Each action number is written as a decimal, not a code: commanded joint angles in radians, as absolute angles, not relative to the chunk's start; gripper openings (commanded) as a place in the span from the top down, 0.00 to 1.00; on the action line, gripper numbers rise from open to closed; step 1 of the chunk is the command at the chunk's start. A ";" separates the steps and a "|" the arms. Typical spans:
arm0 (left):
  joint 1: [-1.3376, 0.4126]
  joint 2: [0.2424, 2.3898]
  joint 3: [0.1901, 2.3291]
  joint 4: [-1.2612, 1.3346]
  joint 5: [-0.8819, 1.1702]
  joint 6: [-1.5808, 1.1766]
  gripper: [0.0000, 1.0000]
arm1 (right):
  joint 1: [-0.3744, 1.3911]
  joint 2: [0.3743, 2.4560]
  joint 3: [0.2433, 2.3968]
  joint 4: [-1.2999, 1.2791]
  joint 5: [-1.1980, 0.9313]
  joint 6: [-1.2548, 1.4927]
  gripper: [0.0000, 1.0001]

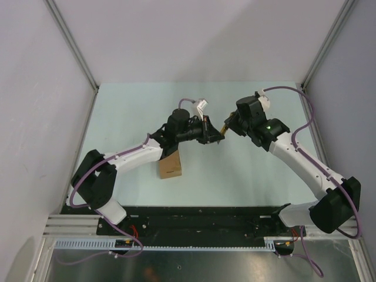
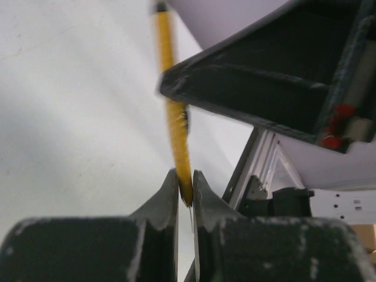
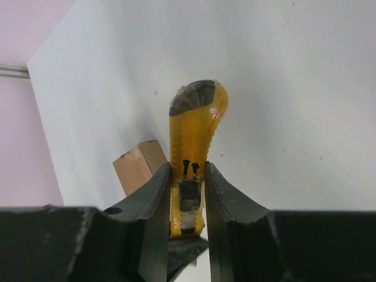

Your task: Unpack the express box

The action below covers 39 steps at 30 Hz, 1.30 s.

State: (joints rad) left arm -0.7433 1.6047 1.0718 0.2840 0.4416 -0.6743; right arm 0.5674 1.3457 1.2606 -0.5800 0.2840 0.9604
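The small plain brown cardboard express box [image 1: 170, 166] is sitting on the pale green counter [image 1: 123, 111], apart from both grippers and nearer the arm bases. The left arm's white forearm [image 1: 138, 154] is passing just beside its far corner. Above the counter the two arms are meeting over a yellow plastic utility knife [image 3: 197, 114]. The right gripper [image 3: 188, 179] is clamping the knife's handle, its fingers pressing narrowly against both sides, with the dark-tipped end jutting out beyond them. The left gripper [image 2: 185, 187] is pinching the opposite thin end, jaws nearly together. In the left wrist view the right gripper's black body is blocking the upper right. Plain lilac walls [image 1: 41, 88] are enclosing the counter.
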 commanded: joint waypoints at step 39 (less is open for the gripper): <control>-0.537 1.428 1.330 0.288 1.261 -0.867 0.99 | 0.328 1.129 1.281 0.117 -1.008 0.850 0.08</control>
